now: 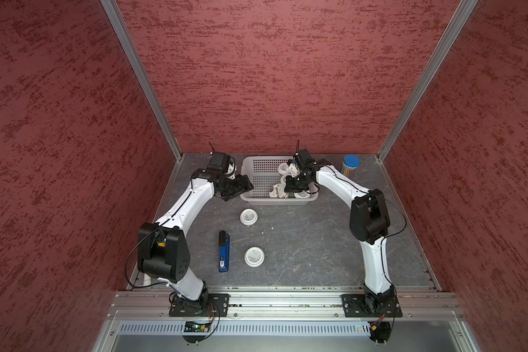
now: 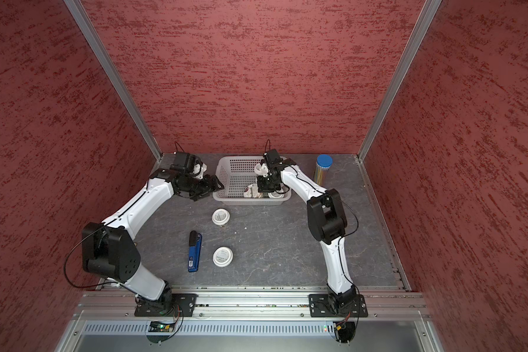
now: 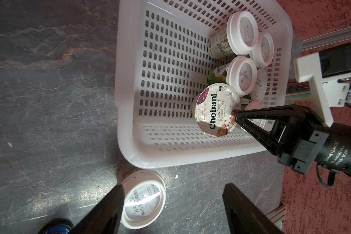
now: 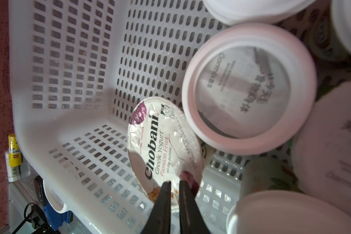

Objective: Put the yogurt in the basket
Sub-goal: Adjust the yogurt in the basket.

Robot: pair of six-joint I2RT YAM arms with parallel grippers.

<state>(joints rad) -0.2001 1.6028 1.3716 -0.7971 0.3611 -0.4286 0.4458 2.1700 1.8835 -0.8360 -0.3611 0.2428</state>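
Two yogurt cups (image 1: 248, 217) on table (image 1: 302, 243), six in basket (image 1: 258, 176); right gripper (image 4: 175, 183) closed, left gripper (image 3: 173, 187) parted.

Both top views are evenly lit and sharp. In the right wrist view, lids (image 4: 332, 150) inside the basket (image 4: 49, 125) blur close to the lens, tinted pink. In the left wrist view, glare whitens the cup (image 3: 143, 200) just outside the basket.
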